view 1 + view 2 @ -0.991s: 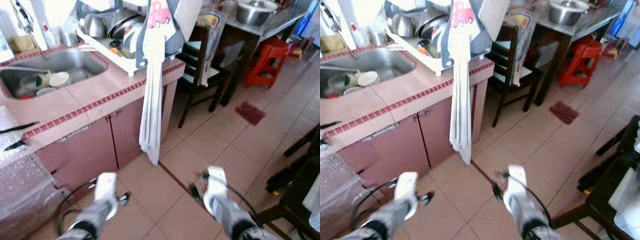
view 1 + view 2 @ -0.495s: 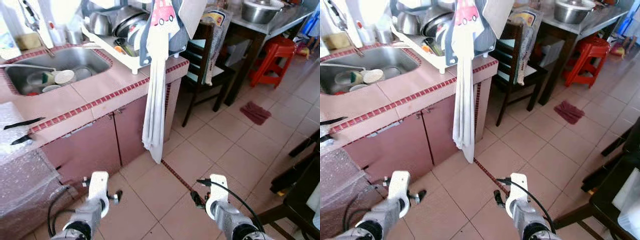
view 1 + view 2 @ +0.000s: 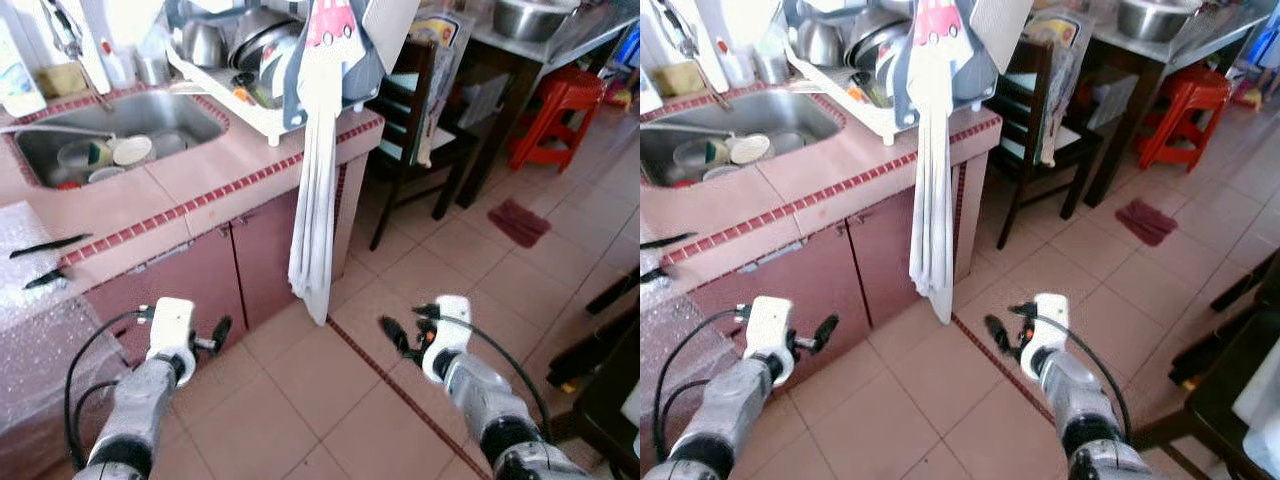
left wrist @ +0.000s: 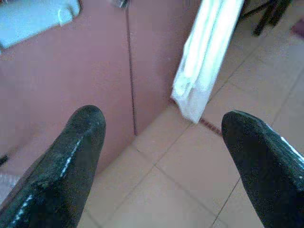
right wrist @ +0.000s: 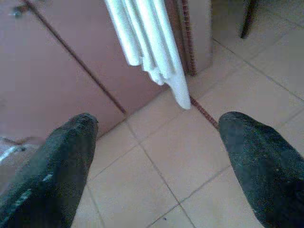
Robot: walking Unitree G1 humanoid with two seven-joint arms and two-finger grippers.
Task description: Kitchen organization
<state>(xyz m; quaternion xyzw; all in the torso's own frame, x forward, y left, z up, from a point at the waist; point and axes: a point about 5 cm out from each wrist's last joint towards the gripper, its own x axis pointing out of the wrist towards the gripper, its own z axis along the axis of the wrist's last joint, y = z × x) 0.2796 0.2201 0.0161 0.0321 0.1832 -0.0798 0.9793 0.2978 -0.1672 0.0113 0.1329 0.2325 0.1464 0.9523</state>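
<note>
A pink tiled counter (image 3: 215,170) holds a steel sink (image 3: 175,115) with several cups and dishes (image 3: 125,152) in it. A white dish rack (image 3: 250,65) full of pots and bowls stands at the counter's right end. A long white cloth (image 3: 315,200) hangs from it down past the cabinet doors (image 3: 265,260). My left gripper (image 3: 218,333) is held low before the cabinet, open with nothing between its fingers (image 4: 71,156). My right gripper (image 3: 392,334) hovers over the floor tiles to the right of the cloth's lower end (image 5: 166,76), open as well.
Two black knives (image 3: 45,260) lie on bubble wrap (image 3: 40,340) at the counter's left. A dark chair (image 3: 410,120), a table with a metal pot (image 3: 525,15) and a red stool (image 3: 555,110) stand to the right. A dark red rag (image 3: 518,222) lies on the floor. Dark furniture (image 3: 610,370) is close on the right.
Both arms have lifted and reached forward toward the cabinet. The left gripper now sits nearer the cabinet doors. The view has shifted slightly.
</note>
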